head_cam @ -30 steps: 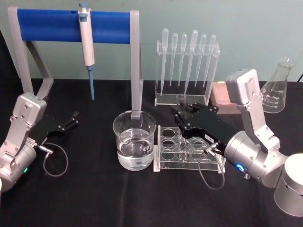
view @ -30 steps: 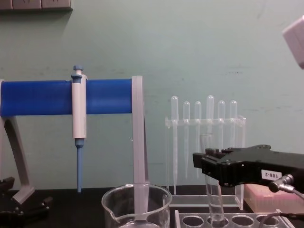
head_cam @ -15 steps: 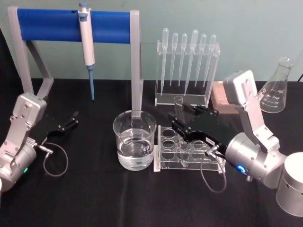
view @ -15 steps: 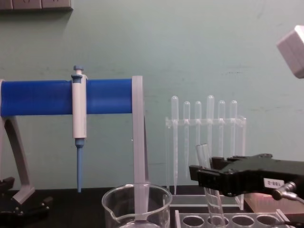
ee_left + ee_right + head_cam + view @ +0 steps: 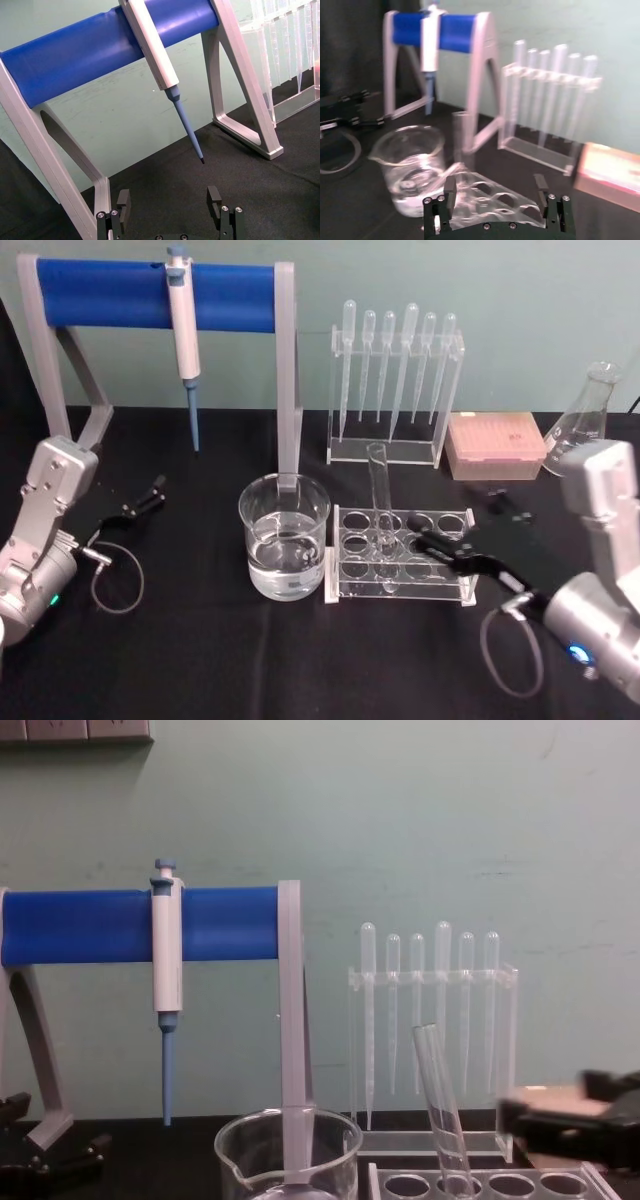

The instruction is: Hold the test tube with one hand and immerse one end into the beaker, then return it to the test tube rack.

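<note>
Glassware at rest: the test tube [image 5: 381,502] leans in a clear rack [image 5: 400,565] at the beaker's [image 5: 284,537] three o'clock. Thin, slick and brittle, it wants a gentle mid-shaft grip. Right gripper [image 5: 450,548] sits beside it with fingers apart; left gripper [image 5: 171,205] is parked, fingers spread.

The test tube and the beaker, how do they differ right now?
The test tube is tall and narrow; the beaker is short and wide. The test tube leans in a hole of the clear rack, while the beaker stands upright on the black table. The beaker holds clear liquid. Both are clear glass, and neither is gripped.
</note>
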